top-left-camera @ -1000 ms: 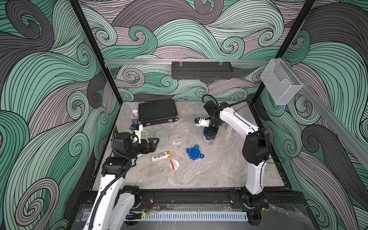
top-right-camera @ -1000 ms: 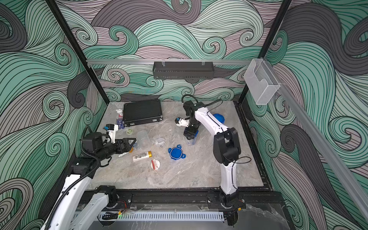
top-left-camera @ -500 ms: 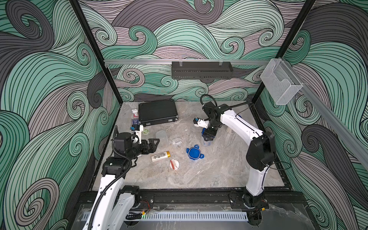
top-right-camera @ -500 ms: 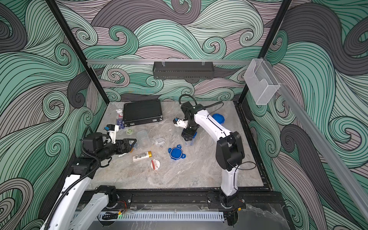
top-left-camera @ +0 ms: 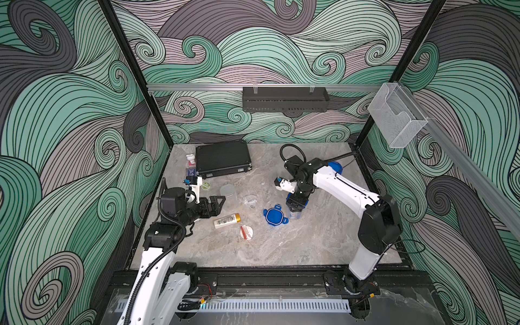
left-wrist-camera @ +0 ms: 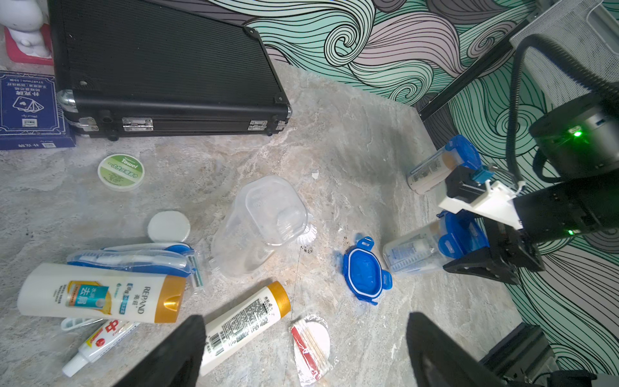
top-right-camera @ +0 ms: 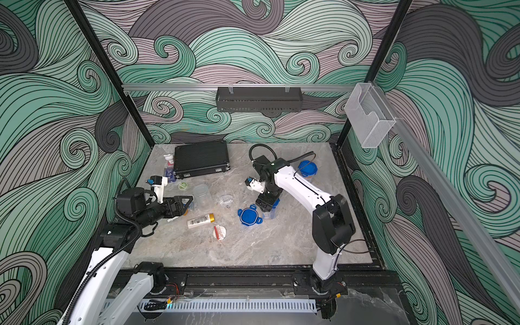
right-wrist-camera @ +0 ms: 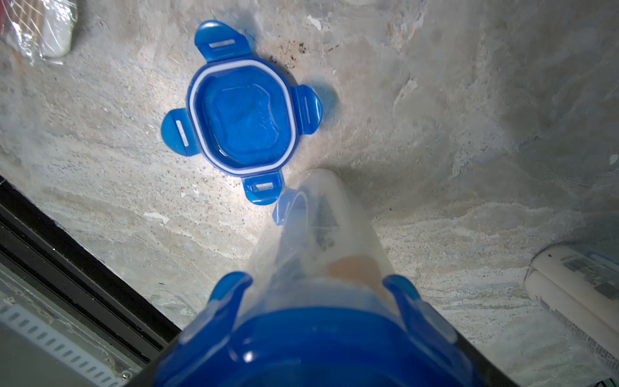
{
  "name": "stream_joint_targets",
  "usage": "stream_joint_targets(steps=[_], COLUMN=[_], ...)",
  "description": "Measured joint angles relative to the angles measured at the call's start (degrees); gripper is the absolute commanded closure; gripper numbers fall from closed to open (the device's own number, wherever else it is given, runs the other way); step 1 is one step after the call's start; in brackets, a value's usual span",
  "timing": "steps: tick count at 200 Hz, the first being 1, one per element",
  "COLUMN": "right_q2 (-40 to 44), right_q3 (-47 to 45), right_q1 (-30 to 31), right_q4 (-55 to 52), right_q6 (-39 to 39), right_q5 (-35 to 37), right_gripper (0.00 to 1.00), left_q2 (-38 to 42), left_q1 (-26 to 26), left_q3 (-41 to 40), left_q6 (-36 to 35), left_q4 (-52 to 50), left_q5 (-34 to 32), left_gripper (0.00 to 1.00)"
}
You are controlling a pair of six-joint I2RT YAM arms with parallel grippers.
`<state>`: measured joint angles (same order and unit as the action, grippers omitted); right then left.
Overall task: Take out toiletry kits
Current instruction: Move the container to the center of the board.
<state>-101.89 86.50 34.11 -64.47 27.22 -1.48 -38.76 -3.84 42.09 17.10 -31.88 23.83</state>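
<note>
While the right gripper (top-left-camera: 295, 206) clamps wide on the lid end of the upright clear plastic jar with blue snap lid (right-wrist-camera: 321, 228), toiletry kit (left-wrist-camera: 410, 249) inside, the smooth jar may slip and roll; the left gripper (top-left-camera: 220, 202) hangs open, empty.

1 toiletry kit (left-wrist-camera: 100, 298) lies unpacked; 2 more are sealed away.
Around 8 o'clock on the table, lying flat: a white bottle (left-wrist-camera: 57, 295) with an orange-gold cap, a second bottle (left-wrist-camera: 244, 321), a mini toothpaste tube (left-wrist-camera: 100, 341), blue pouches (left-wrist-camera: 134, 258), a round white packet (left-wrist-camera: 169, 226) and a swab packet (left-wrist-camera: 310, 341). A blue-lidded tub (left-wrist-camera: 412, 251) holding a kit is upright near centre, and another tub (top-right-camera: 308, 168) stands at 2 o'clock.
</note>
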Motion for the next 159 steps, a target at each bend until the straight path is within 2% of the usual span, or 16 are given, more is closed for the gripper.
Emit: stream_joint_targets(steps=[81,159], right_q2=[-3.61,-14.1], right_q3=[3.32,17.42], right_q1=[5.95,16.28], right_q4=[2.54,2.97], right_q6=[-4.92,-9.97], right_q5=[-2.23,-3.69], right_gripper=[0.3,0.3], left_q2=[0.35,0.35], left_q1=[-0.46,-0.76], left_q3=[0.0,0.0], left_q6=[0.0,-0.15], left_q4=[-0.35,-0.74], left_q5=[-0.04,-0.26], left_gripper=[0.07,0.07])
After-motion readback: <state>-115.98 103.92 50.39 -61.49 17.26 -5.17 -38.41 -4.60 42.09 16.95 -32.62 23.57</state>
